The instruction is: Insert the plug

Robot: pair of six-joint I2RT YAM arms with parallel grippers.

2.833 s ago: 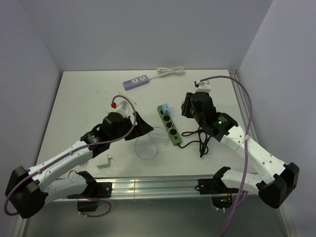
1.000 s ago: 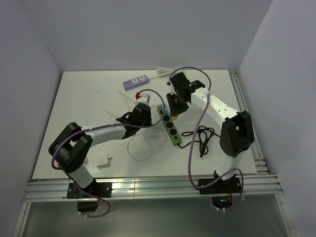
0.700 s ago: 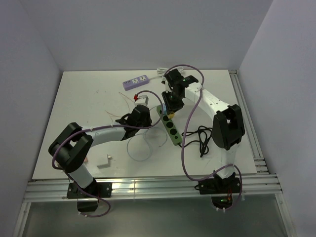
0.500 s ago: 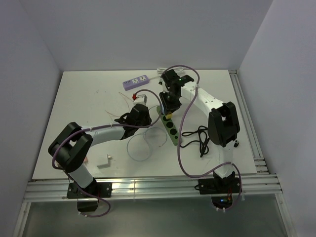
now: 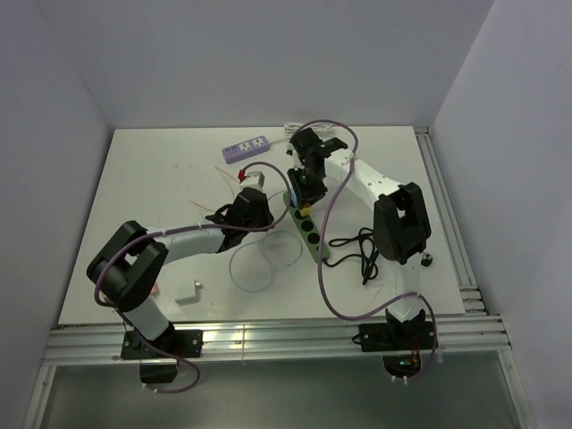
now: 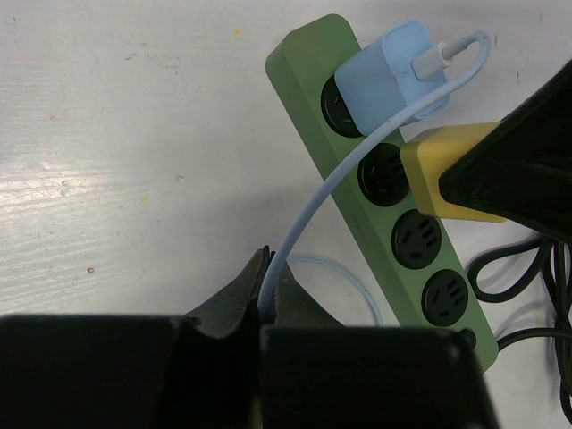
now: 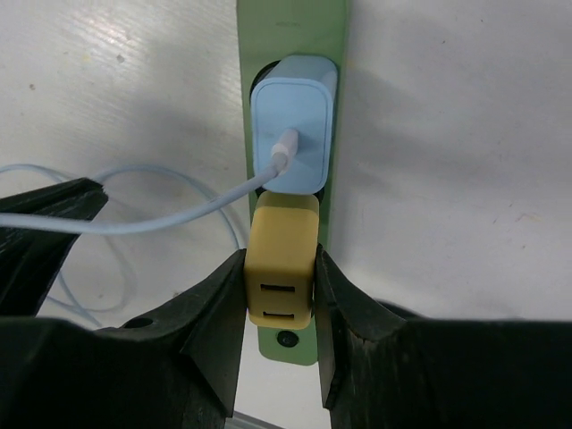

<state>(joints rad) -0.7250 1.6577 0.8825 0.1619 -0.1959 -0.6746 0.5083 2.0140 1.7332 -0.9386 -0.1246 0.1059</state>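
The yellow plug [image 7: 282, 259] is clamped by the right fingers [image 7: 217, 308] over the green strip [image 7: 291, 27]. A blue cable [image 6: 304, 223] is pinched by the left fingers [image 6: 234, 299].

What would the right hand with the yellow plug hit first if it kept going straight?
Probably the green power strip, at the socket beside the blue charger, its yellow plug touching first; depth is unclear.

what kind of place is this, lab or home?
Probably a lab test cell: white table boxed by plain walls, aluminium rail along its near edge, green power strip and yellow plug as props.
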